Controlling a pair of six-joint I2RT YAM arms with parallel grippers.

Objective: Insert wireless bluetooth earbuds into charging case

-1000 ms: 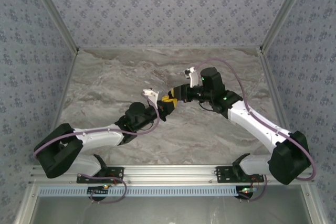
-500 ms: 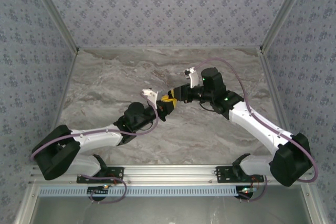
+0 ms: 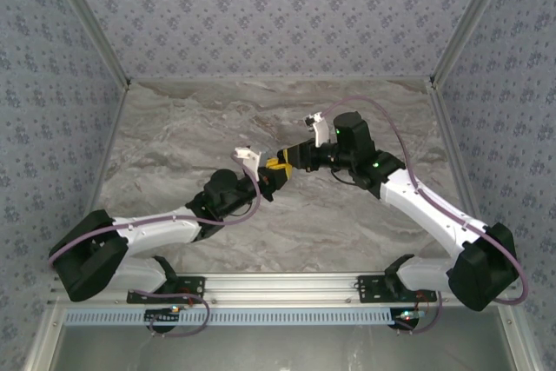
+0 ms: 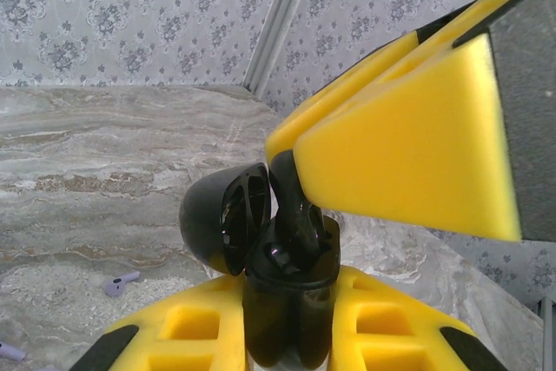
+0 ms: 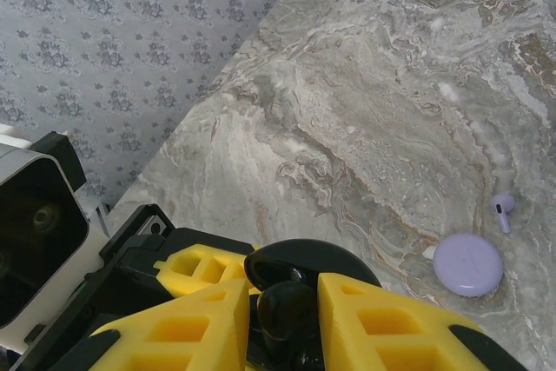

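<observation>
My two grippers meet tip to tip above the middle of the table, the left gripper [image 3: 270, 173] below the right gripper [image 3: 283, 162]. In the left wrist view the left gripper [image 4: 287, 323] is shut on the black charging case [image 4: 282, 306], which stands upright with its round lid [image 4: 213, 223] swung open to the left. A black earbud [image 4: 295, 210] stands with its lower end in the case's open top, and its upper end runs up between the right gripper's yellow fingers [image 4: 400, 145]. In the right wrist view the right gripper [image 5: 285, 319] closely flanks the earbud [image 5: 285, 312], above the case lid [image 5: 326, 258].
A pale lavender disc [image 5: 467, 264] lies on the marble table with a small lavender earbud [image 5: 502, 210] just beyond it. The left wrist view shows a lavender earbud [image 4: 122, 281] on the table. Patterned walls close off the table's sides and back.
Both grippers stay together at the same spot. The arms' rear links have shifted only slightly.
</observation>
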